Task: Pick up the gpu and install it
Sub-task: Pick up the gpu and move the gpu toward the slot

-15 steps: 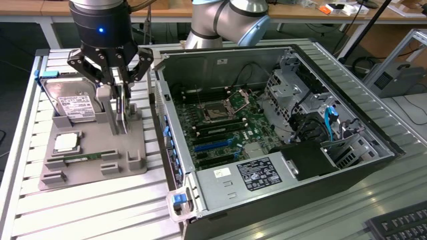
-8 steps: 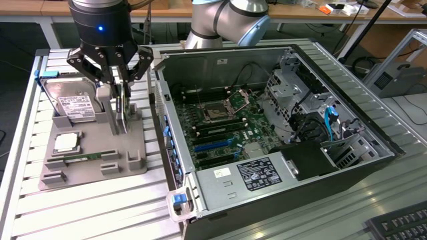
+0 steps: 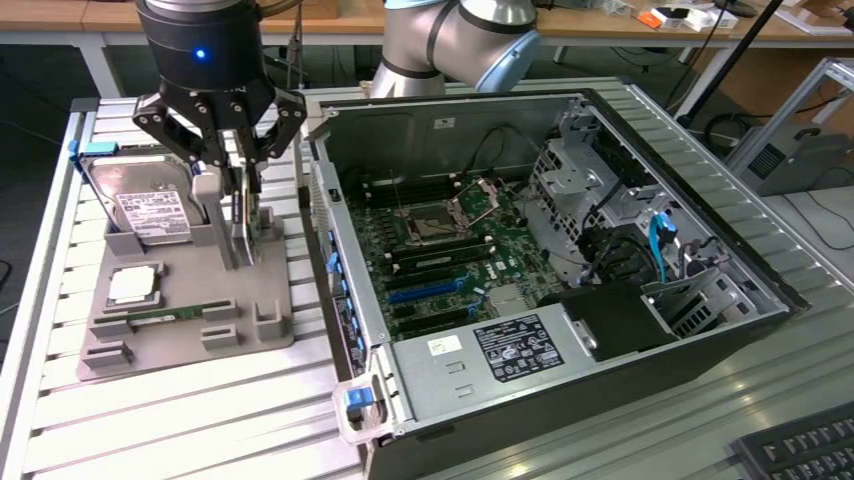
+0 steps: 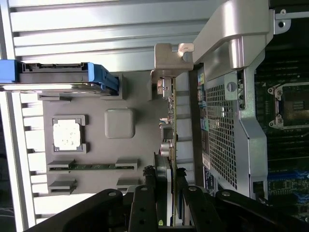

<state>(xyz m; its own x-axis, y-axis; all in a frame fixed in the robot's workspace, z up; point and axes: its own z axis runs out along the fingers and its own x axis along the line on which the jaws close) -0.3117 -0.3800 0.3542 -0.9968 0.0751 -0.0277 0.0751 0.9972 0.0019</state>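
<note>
Gpu [image 3: 242, 232] upright in the claw [image 3: 227, 172]

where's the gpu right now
On the exterior view's left, the gpu stands on edge in the pincer over the grey tray, between the hard drive and the open computer case.

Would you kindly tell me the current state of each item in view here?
pincer: shut on the gpu.
gpu: held upright on edge over the grey tray.
hard drive: propped at a tilt in the tray.
CPU chip: flat in its tray recess.
RAM stick: on edge in its tray slot.
computer case: side open, motherboard exposed.
</note>
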